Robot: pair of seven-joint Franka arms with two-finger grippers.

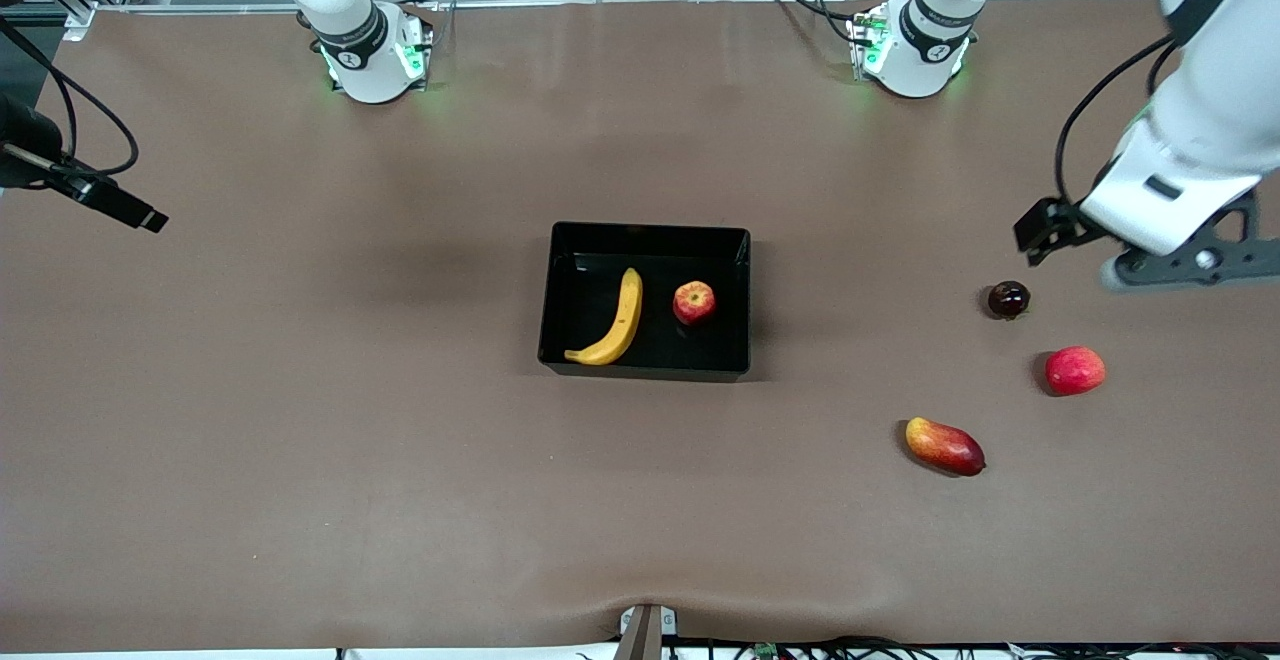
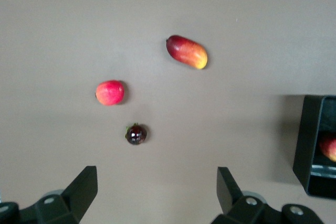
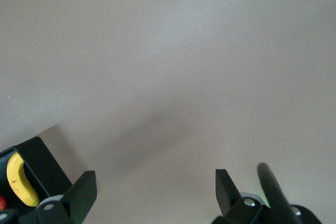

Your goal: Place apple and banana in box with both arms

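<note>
Banana (image 1: 615, 321) and apple (image 1: 694, 301) lie in the box (image 1: 647, 237); left gripper (image 2: 157, 190) and right gripper (image 3: 156, 192) hang over bare table (image 1: 300, 440), fingers released, apparently finished.

The table (image 1: 300, 390) has a brown cover that looks like smooth, slightly shiny vinyl. The box (image 1: 560, 240) looks like shiny black plastic. The banana (image 1: 620, 325) has smooth yellow skin. The apple (image 1: 694, 302) looks a bit shiny. The small dark fruit (image 1: 1008, 299) gleams like glass. The arms (image 1: 1200, 90) look like smooth white plastic.
</note>
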